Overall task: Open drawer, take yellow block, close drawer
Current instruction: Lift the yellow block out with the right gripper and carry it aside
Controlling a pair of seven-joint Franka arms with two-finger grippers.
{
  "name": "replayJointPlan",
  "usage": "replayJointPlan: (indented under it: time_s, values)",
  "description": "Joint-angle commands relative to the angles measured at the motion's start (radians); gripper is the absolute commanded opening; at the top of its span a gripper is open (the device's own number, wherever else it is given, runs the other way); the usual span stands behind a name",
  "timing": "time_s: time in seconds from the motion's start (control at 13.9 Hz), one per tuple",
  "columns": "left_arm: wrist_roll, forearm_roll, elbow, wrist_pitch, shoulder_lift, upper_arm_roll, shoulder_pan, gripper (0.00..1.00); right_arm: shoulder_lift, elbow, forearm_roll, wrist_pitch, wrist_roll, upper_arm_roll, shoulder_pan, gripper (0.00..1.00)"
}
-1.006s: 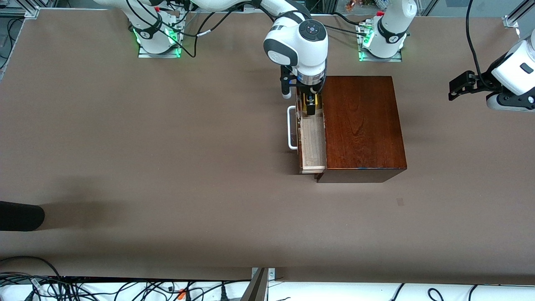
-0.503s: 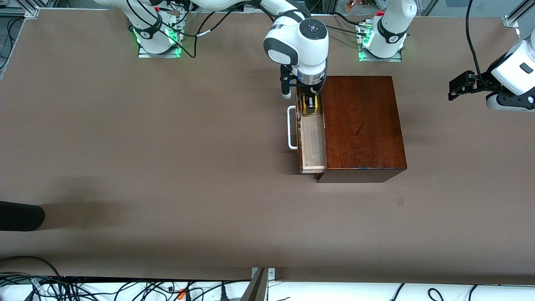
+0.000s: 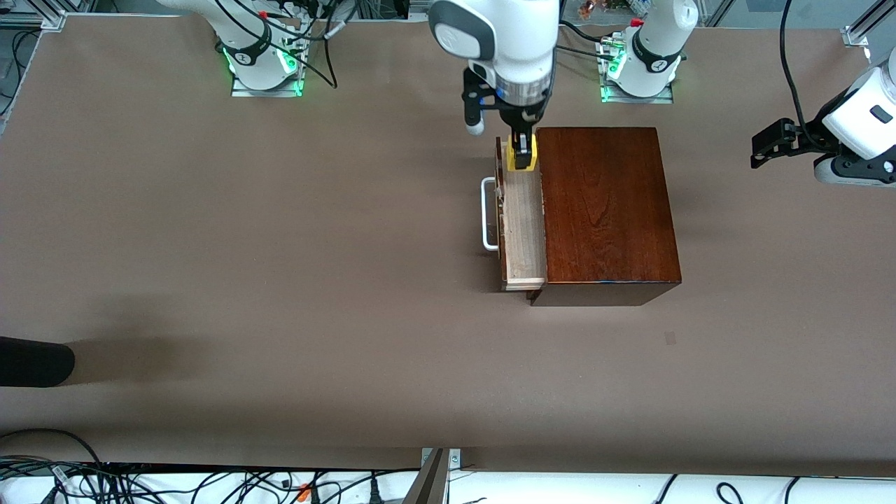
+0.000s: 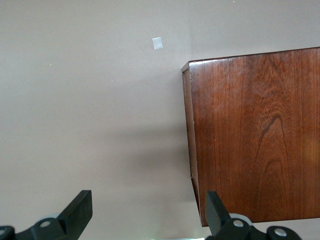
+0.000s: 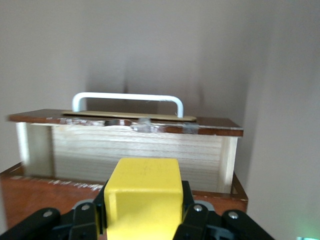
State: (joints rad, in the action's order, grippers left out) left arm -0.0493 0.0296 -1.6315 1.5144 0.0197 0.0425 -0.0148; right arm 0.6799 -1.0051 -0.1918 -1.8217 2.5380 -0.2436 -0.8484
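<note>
Front view: one drawer (image 3: 523,231) stands pulled out of one wooden box (image 3: 603,210) on the brown table (image 3: 280,280); its tray appears empty. The right gripper (image 3: 521,155) pinches the one yellow block (image 3: 523,161) above the drawer's end nearest the robots' bases.
Left wrist view: the waiting left gripper (image 4: 147,217) is spread over the table beside the box.
Right wrist view: the block is clamped above the drawer's open tray.

Brown table (image 3: 280,245), small pale square mark (image 3: 670,338) on it, cables (image 3: 210,483) along its near edge

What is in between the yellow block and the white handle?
The drawer's bare pale wood floor and its dark front; right wrist view shows it. The right pincer holds the yellow block.
</note>
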Motion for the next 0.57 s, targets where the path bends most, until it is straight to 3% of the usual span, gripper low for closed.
replayJointPlan:
  time_s: [0.0, 0.14, 0.36, 0.5]
  values:
    - [-0.007, -0.022, 0.001, -0.011, 0.008, 0.005, -0.008, 1.00, -0.080, -0.038, 0.043, 0.106, -0.268, -0.006, 0.078, 0.00]
    - [-0.009, -0.022, 0.001, -0.011, 0.008, 0.005, -0.008, 1.00, -0.144, -0.093, 0.102, 0.182, -0.524, -0.005, 0.162, 0.00]
    - [-0.007, -0.022, 0.001, -0.017, 0.008, 0.007, -0.008, 1.00, -0.291, -0.269, 0.182, 0.190, -0.862, 0.006, 0.322, 0.00]
    - [-0.007, -0.022, 0.001, -0.017, 0.008, 0.007, -0.008, 1.00, -0.389, -0.395, 0.203, 0.190, -1.090, 0.053, 0.390, 0.00]
